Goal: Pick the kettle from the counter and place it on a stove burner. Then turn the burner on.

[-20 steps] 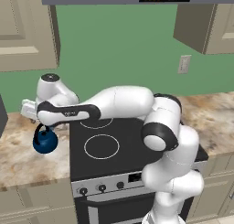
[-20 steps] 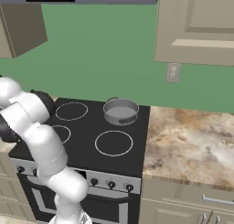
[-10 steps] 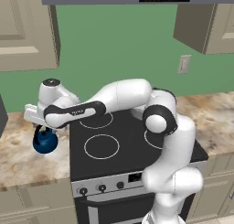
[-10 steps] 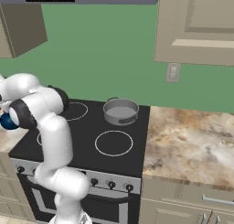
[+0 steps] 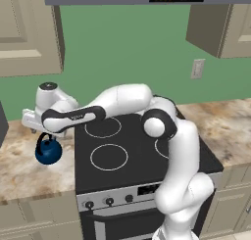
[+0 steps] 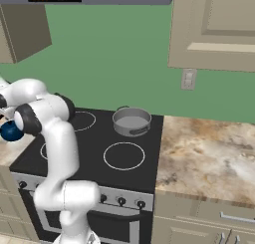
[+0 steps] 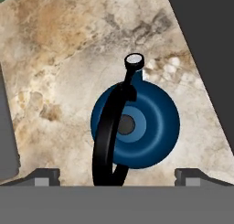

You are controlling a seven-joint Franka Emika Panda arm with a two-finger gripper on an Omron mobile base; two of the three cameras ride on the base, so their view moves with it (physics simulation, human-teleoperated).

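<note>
The dark-blue kettle (image 5: pixel 48 151) stands on the beige stone counter (image 5: pixel 22 173) just left of the black cooktop (image 5: pixel 132 151). My gripper (image 5: pixel 43 132) hangs right above it, pointing down. In the hand view the kettle (image 7: pixel 135 125) sits between my open fingertips (image 7: pixel 44 176), and its black arched handle (image 7: pixel 108 141) runs down toward the gap between them without touching either. The nearest stove burner (image 5: pixel 109 156) is the front-left white circle. From the right base view the kettle (image 6: pixel 10 132) peeks out behind my arm.
A grey steel pot (image 6: pixel 131 121) sits on the back-right burner. The front-right burner (image 6: pixel 124 155) and the back-left burner (image 5: pixel 103 127) are bare. Knobs (image 5: pixel 110 201) line the stove front. More counter (image 6: pixel 209 158) lies right of the stove.
My hand has sunk slightly toward the kettle and the elbow has swung higher. The kettle has stayed in place on the counter.
</note>
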